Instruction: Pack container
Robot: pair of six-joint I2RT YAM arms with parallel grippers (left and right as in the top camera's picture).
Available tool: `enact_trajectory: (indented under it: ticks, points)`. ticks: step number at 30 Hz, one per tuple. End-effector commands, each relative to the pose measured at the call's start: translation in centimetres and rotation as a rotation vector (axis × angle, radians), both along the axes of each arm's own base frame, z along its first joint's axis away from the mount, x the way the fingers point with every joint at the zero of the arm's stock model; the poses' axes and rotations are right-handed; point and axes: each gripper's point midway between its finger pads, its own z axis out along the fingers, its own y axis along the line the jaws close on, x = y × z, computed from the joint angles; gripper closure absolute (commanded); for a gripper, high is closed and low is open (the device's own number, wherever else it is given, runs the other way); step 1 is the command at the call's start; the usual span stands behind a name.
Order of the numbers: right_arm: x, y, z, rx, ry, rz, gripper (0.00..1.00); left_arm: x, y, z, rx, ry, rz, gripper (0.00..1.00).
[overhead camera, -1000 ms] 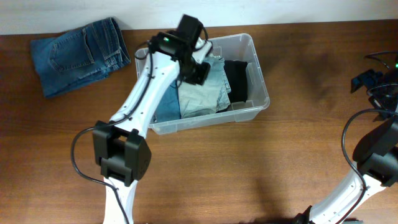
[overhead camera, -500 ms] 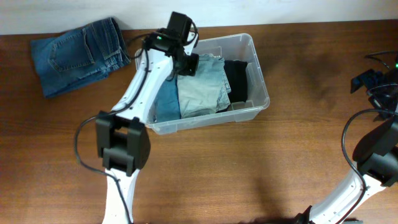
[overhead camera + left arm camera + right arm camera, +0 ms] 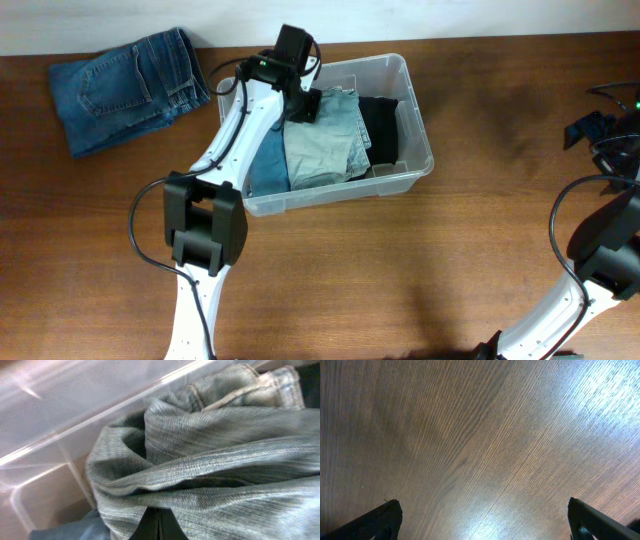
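**Left gripper (image 3: 303, 104): closed empty against pale denim, low inside the bin**

Jaws were drawn together to a thin seam, and the tips appeared to be pressed against the pale jeans, holding nothing. The right gripper (image 3: 482, 505) had its jaws spread wide and held nothing, over bare table (image 3: 470, 435) well apart from the work.

Location: the container (image 3: 425, 150) stood on the table toward the rear centre, with the left gripper at its back-left corner.

Hazards, as judged:
- A lift with a fold caught would drag the pale jeans up and over the rim.
- The bunched cloth would stand proud and take room.
- A sideways pull could slide the light plastic bin.

Count:
- Container: 1.
- Garments inside: 3, side by side, namely the blue garment (image 3: 265, 165), the pale jeans, and the black garment (image 3: 382, 125).
- Garments outside: 1, the folded blue jeans (image 3: 125, 90), at the far left and well apart from the bin.
- Grippers: 2.
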Motion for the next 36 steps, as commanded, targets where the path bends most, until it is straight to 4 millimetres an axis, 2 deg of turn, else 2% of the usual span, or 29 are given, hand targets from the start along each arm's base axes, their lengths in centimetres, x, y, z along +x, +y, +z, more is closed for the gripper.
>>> enact_trajectory:
  ticks: [1,4,7,13,18,24,27,29,31,36]
  points:
    - [-0.3,-0.2,0.7,-0.021,-0.005,-0.011,0.02,0.7,-1.2,6.3,-0.07,-0.119,-0.019,0.99]
    - [-0.3,-0.2,0.7,-0.021,-0.005,-0.01,0.02,0.1,-2.7,8.8,-0.131,-0.15,-0.059,0.99]
    - [-0.3,-0.2,0.7,-0.021,-0.005,-0.011,0.02,-0.6,-4.5,8.7,-0.152,-0.145,-0.097,0.99]
    - [-0.3,-0.2,0.7,-0.021,-0.005,-0.011,0.02,-1.0,-7.0,5.8,-0.142,-0.109,-0.136,0.99]
    - [-0.3,-0.2,0.7,-0.021,-0.005,-0.01,0.02,-1.8,-9.3,2.3,-0.125,-0.059,-0.171,0.99]
    - [-0.3,-0.2,0.7,-0.021,-0.005,-0.011,0.02,-1.3,-10.4,-2.5,-0.108,-0.022,-0.183,0.99]
    - [-0.3,-0.2,0.7,-0.021,-0.005,-0.01,0.02,-0.8,-10.1,-3.7,-0.097,-0.02,-0.173,0.99]
    - [-0.3,-0.2,0.7,-0.021,-0.005,-0.01,0.02,-0.5,-9.7,-3.4,-0.1,-0.025,-0.165,0.99]
    - [-0.3,-0.2,0.7,-0.021,-0.005,-0.011,0.02,-0.2,-9.3,-2.1,-0.108,-0.043,-0.157,0.99]
    - [-0.3,-0.2,0.7,-0.021,-0.005,-0.01,0.01,-0.3,-8.6,2.7,-0.132,-0.104,-0.15,0.99]
